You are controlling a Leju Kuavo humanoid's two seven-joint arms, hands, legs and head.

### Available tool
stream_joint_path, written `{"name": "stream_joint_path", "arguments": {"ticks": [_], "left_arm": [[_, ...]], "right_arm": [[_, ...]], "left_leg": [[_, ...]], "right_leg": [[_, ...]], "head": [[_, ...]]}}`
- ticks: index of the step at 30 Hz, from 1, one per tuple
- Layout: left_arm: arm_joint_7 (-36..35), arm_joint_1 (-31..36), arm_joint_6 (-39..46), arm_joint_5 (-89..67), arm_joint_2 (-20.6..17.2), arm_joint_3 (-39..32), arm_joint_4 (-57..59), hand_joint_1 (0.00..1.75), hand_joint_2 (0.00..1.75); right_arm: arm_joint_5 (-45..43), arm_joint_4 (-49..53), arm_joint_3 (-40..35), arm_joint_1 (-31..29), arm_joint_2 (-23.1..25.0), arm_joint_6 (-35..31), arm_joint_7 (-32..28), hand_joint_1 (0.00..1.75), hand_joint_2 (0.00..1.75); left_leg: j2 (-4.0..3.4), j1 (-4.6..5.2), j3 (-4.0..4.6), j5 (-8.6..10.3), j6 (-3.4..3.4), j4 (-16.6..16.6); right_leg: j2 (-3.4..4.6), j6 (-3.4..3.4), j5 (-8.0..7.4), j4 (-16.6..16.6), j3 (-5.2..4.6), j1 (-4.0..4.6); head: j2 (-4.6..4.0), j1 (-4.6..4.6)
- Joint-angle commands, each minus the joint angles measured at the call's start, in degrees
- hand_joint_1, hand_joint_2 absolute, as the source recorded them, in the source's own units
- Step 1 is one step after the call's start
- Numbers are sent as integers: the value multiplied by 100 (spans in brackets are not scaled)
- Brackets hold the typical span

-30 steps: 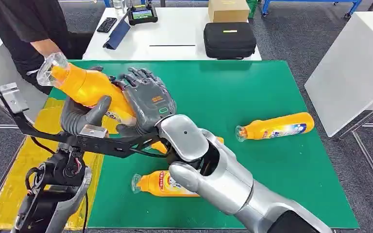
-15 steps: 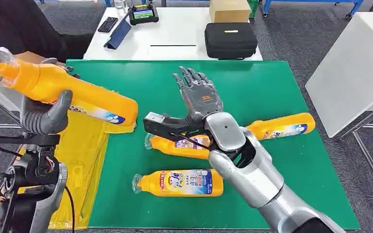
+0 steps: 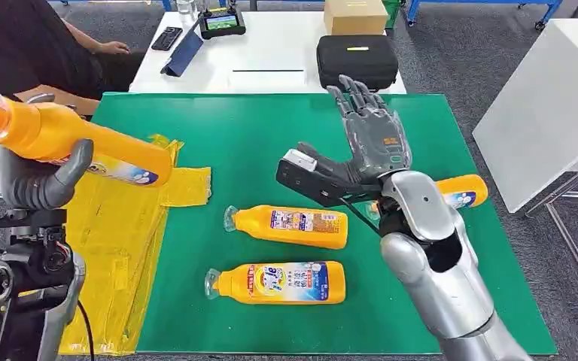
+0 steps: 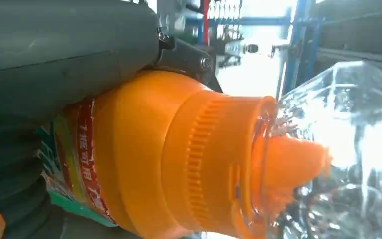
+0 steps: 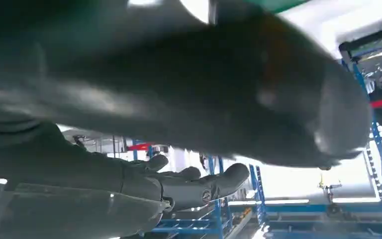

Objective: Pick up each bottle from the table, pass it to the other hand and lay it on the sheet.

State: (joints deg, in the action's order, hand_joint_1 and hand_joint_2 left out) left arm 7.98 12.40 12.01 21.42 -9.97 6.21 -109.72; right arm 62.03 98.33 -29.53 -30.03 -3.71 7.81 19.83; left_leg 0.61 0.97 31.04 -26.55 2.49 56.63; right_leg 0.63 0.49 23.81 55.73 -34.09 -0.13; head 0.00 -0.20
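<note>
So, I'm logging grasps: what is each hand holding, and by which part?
Left hand grips an orange bottle around its body; right hand holds nothing.

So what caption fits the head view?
Left hand holds an orange bottle above the yellow sheet; right hand open.

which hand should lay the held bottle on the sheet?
Left. The left hand already holds the bottle above the yellow sheet. The right hand is open and empty over the green mat, away from the sheet.
</note>
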Motion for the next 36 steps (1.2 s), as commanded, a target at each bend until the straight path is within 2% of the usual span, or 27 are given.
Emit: {"name": "stream_joint_path", "arguments": {"ticks": [1, 3, 5, 7, 11, 14, 17, 21, 28, 32, 36], "left_arm": [[548, 193, 1645, -4501, -247, -261, 741, 175, 175], [533, 76, 2128, -6050, -293, -339, 849, 175, 175], [411, -4, 2195, -6698, -415, -282, 994, 175, 175], [266, 20, 2176, -6792, -545, -146, 1148, 175, 175], [-212, 11, 1988, -7722, -1039, 240, 1476, 175, 175], [-589, -62, 1651, -8262, -1237, 476, 1641, 175, 175], [-601, -94, 1661, -8268, -1247, 498, 1648, 175, 175], [-780, -25, 1314, -8497, -1463, 815, 1758, 175, 175], [-1137, 320, 243, -9225, -1840, 1620, 2413, 175, 175], [-1297, 439, -311, -9247, -1957, 1919, 2658, 175, 175], [-1297, 383, -331, -9190, -1972, 1959, 2696, 175, 175]], "right_arm": [[-652, 1093, 939, 348, -197, -229, -540, 0, 0], [-1308, 1311, 1135, 360, -129, -325, -810, 0, 0], [-1963, 1549, 1311, 418, -246, -336, -829, 0, 0], [-2515, 1622, 1418, 477, -482, -334, -811, 0, 0], [-3429, 1487, 1523, 562, -817, -359, -953, 0, 0], [-3451, 1487, 1579, 728, -941, -415, -1017, 0, 0], [-3456, 1500, 1593, 767, -953, -429, -1035, 0, 0], [-3504, 1540, 1579, 806, -1040, -425, -996, 0, 0], [-3669, 1581, 1531, 843, -1088, -287, -946, 0, 0], [-3634, 1590, 1533, 933, -1012, -160, -949, 0, 0], [-3610, 1560, 1517, 930, -1011, -123, -950, 0, 0]], "left_leg": [[14, -2, -2, -1, -12, -1], [19, -5, -9, -4, -16, 0], [7, -6, -21, -11, -21, -2], [5, -3, -19, -9, -18, -4], [17, -7, -14, -2, -18, -3], [7, -7, -20, -4, -19, -6], [8, -2, -22, -4, -16, -7], [3, -3, -16, -6, -15, -3], [9, -5, -16, -5, -19, -1], [11, -2, -10, 0, -13, -3], [-2, -11, -32, -12, -29, -5]], "right_leg": [[-20, 1, 6, -1, 6, 2], [-26, 1, 11, -1, 15, 5], [-15, 2, 13, -2, 24, 6], [-14, 3, 12, -3, 22, 3], [-23, 3, 5, -10, 23, 7], [-15, 1, 4, -14, 27, 6], [-16, 0, 8, -10, 26, 3], [-12, 0, 7, -7, 19, 4], [-18, 1, 8, -6, 21, 6], [-17, 0, 5, -6, 13, 3], [-13, 0, 11, -12, 36, 12]], "head": [[0, -2], [0, 0], [0, -2], [0, -2], [0, 0], [0, 0], [0, 0], [0, -2], [0, 0], [0, 2], [0, -2]]}}
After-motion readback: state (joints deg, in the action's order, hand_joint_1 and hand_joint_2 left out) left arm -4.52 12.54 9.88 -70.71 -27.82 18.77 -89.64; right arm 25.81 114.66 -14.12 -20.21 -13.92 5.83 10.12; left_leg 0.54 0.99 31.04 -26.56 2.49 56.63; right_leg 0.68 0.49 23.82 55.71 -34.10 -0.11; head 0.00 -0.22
